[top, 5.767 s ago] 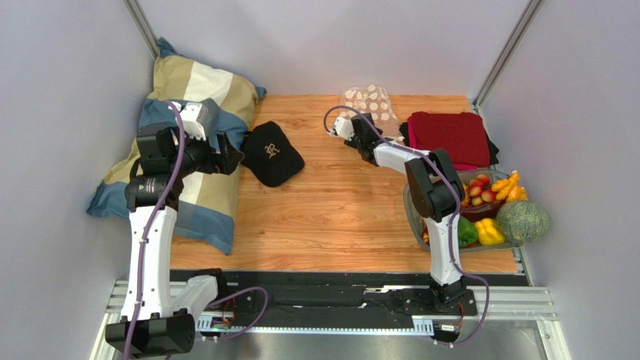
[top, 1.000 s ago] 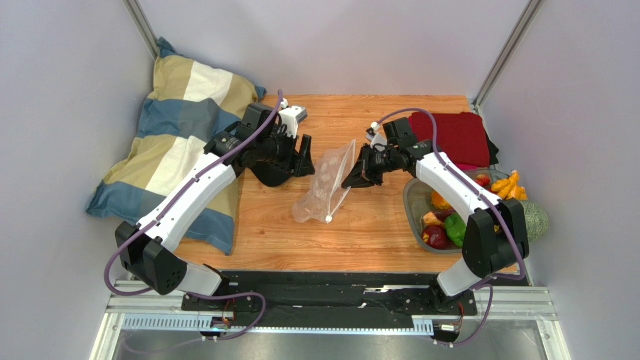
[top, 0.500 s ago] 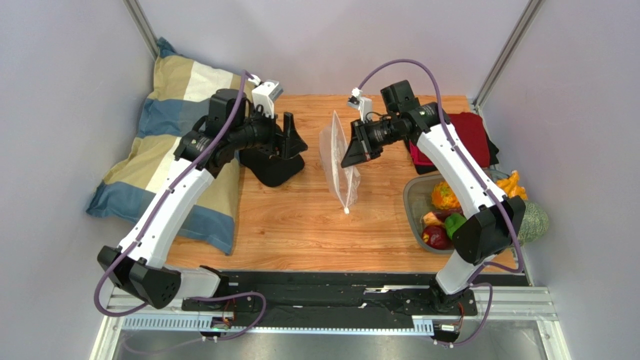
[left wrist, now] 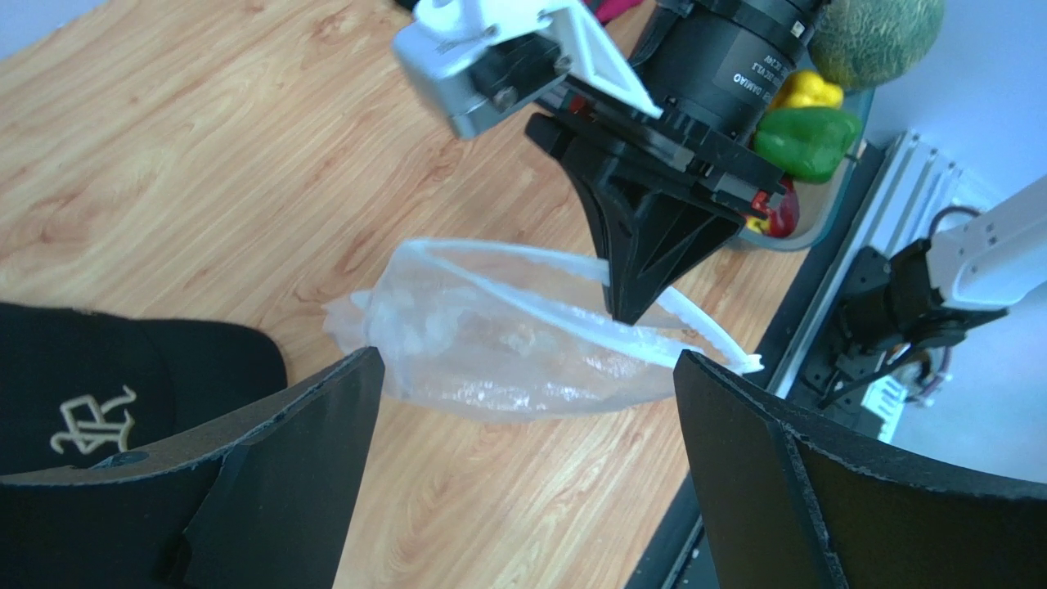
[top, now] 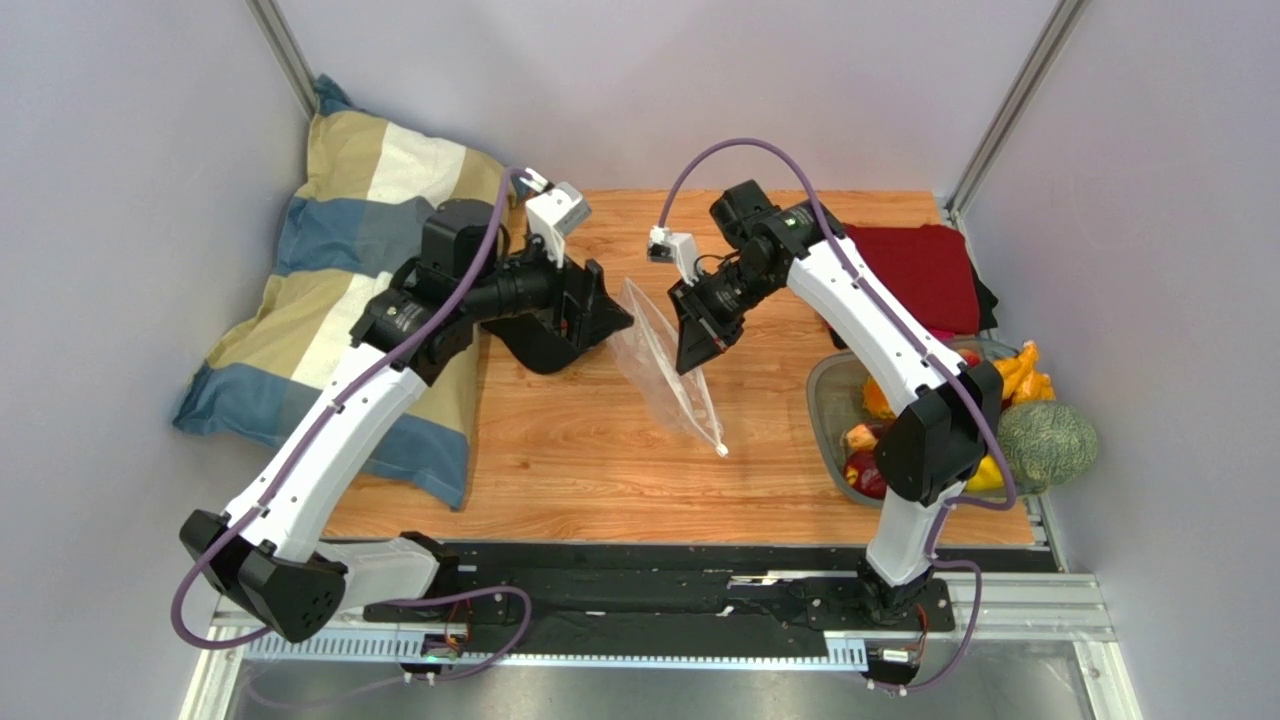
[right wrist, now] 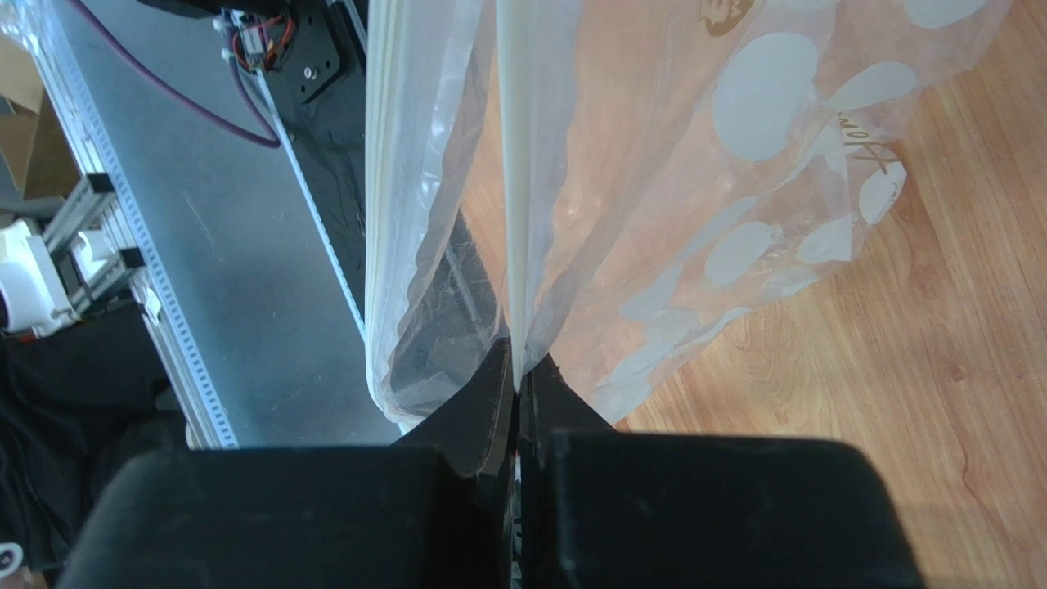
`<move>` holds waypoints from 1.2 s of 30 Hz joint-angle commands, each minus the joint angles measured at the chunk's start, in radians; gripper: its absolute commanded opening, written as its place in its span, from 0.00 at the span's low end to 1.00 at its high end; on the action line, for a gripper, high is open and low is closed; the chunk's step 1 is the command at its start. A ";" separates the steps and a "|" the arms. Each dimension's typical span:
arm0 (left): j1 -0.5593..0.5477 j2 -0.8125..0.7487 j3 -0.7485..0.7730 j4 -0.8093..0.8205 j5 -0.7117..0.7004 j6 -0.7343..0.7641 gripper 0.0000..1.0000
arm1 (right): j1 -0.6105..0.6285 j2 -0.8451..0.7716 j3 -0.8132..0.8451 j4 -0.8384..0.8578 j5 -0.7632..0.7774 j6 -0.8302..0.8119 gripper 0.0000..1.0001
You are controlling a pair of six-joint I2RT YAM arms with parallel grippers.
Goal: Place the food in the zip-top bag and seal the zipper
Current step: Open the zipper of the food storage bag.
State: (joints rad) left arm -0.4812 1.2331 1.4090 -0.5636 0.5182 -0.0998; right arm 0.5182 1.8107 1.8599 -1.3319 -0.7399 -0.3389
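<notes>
The clear dotted zip-top bag (top: pixel 672 375) hangs over the middle of the table from my right gripper (top: pixel 696 342), which is shut on one lip of its whitish zipper (right wrist: pixel 509 184). In the left wrist view the two zipper strips (left wrist: pixel 556 285) stand apart, so the mouth gapes. My left gripper (top: pixel 601 311) is open just left of the bag, its fingers (left wrist: pixel 295 466) spread wide in front of the bag (left wrist: pixel 492 356) without touching it. The food (top: pixel 887 450) lies in the grey tray at the right; a green pepper (left wrist: pixel 805 129) and a yellow pepper (left wrist: pixel 805 88) show behind my right gripper.
A black cap (top: pixel 538 342) lies under my left wrist. A striped pillow (top: pixel 338 285) fills the left side. A folded red cloth (top: pixel 909 270) is at the back right. The grey tray (top: pixel 822 405) and a green melon (top: pixel 1047 443) are at the right edge.
My right gripper has swung the hanging bag left and nearer, towards my left gripper. My left gripper has stayed wide open and turned to face the bag's mouth.
</notes>
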 commanded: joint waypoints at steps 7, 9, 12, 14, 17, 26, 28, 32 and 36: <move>-0.085 -0.001 -0.085 0.119 -0.152 0.069 0.92 | 0.066 -0.019 0.053 -0.128 0.028 -0.043 0.00; -0.089 0.006 -0.087 0.123 -0.190 0.071 0.89 | 0.072 -0.022 0.056 -0.128 0.025 -0.043 0.00; -0.092 0.020 -0.090 0.128 -0.227 0.069 0.85 | 0.086 -0.024 0.065 -0.128 0.030 -0.045 0.00; -0.094 0.034 -0.088 0.110 -0.233 0.072 0.82 | 0.092 -0.024 0.070 -0.127 0.034 -0.043 0.00; -0.096 0.042 -0.094 0.085 -0.233 0.080 0.77 | 0.094 -0.025 0.074 -0.127 0.034 -0.040 0.00; -0.097 0.028 -0.160 0.057 -0.245 0.097 0.60 | 0.094 -0.033 0.093 -0.141 0.017 -0.052 0.00; -0.097 0.020 -0.165 0.048 -0.244 0.098 0.47 | 0.094 -0.031 0.097 -0.144 0.019 -0.055 0.00; -0.097 -0.003 -0.182 0.042 -0.204 0.130 0.39 | 0.094 -0.025 0.101 -0.161 0.013 -0.080 0.00; -0.097 -0.024 -0.188 0.070 -0.210 0.130 0.58 | 0.105 -0.002 0.116 -0.196 -0.012 -0.117 0.00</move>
State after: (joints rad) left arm -0.5747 1.2594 1.2282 -0.5228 0.2947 0.0093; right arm 0.6075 1.8107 1.9202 -1.3502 -0.7094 -0.3950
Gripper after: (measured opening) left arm 0.532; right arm 0.009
